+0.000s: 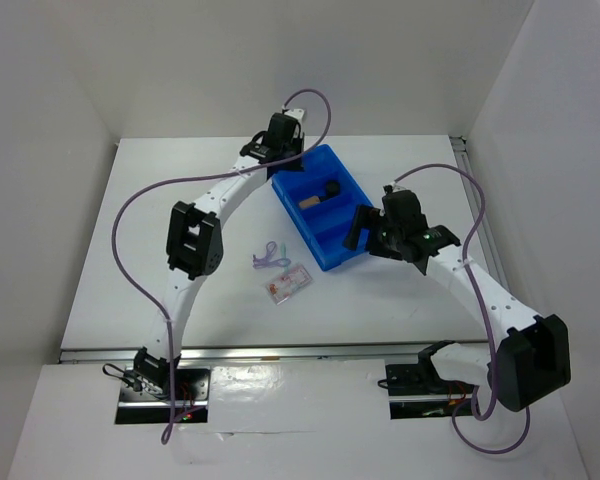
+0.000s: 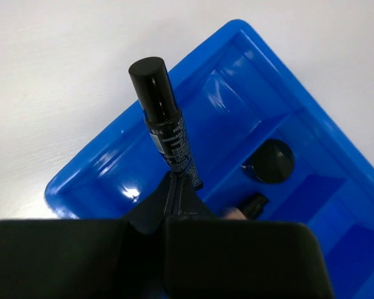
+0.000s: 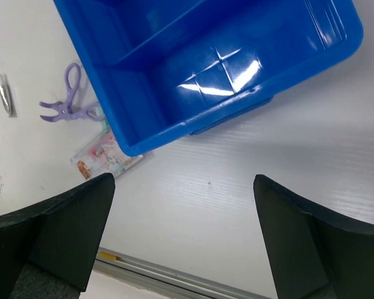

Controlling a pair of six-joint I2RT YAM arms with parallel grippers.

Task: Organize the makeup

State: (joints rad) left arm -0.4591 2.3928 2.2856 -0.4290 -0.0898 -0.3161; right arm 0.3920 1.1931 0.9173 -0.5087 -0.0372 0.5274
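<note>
Tube (image 2: 165, 128) pinched in left jaws over tray (image 2: 81, 177), puff (image 2: 269, 161) nearby; right jaws spread

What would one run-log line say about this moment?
left gripper: shut on slim black tube over blue tray | right gripper: open | in tray: black puff, beige bottle | table: lilac tool, packet

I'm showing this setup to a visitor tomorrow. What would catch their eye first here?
The bright blue tray mid-scene stands out most, with the left tool shut on a slim black tube over its far end. Left of the tray, a lilac looped piece and a pink-red packet lie loose, while the right tool hangs open by its near end.
</note>
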